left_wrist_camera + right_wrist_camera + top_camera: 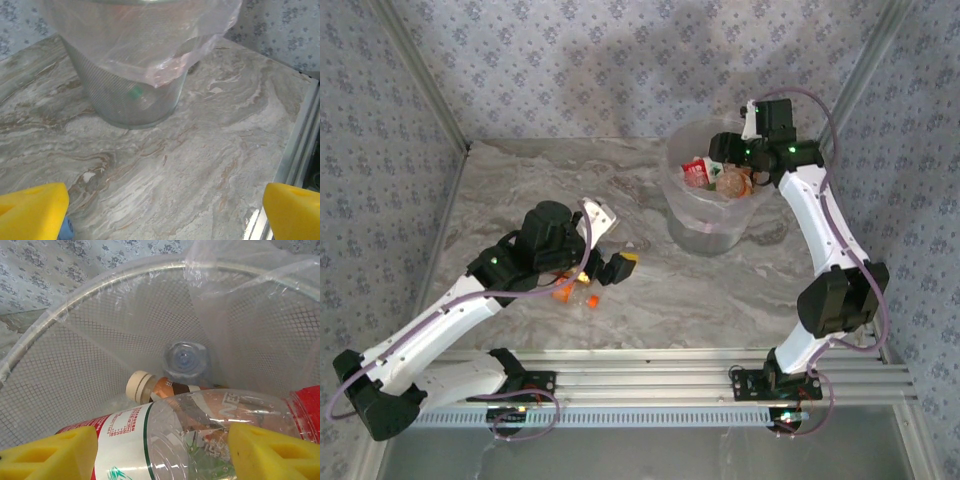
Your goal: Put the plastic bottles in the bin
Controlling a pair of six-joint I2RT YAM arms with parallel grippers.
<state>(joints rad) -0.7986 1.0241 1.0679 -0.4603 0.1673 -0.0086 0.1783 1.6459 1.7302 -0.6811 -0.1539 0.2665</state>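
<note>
My right gripper hangs over the bin, a big translucent bucket with a clear bag liner. In the right wrist view the gripper is part open over a clear plastic bottle with a red and white label, which lies across between the yellow fingers above the bin's mesh wall. Below it in the bin lie a bottle with a cream cap and a bluish bottle. My left gripper is open well above the table, with orange-capped bottles partly hidden under its arm.
In the left wrist view the bin stands ahead on the marble table, a green cap showing through its wall. A metal rail edges the table on the right. Patterned walls close in the back and sides.
</note>
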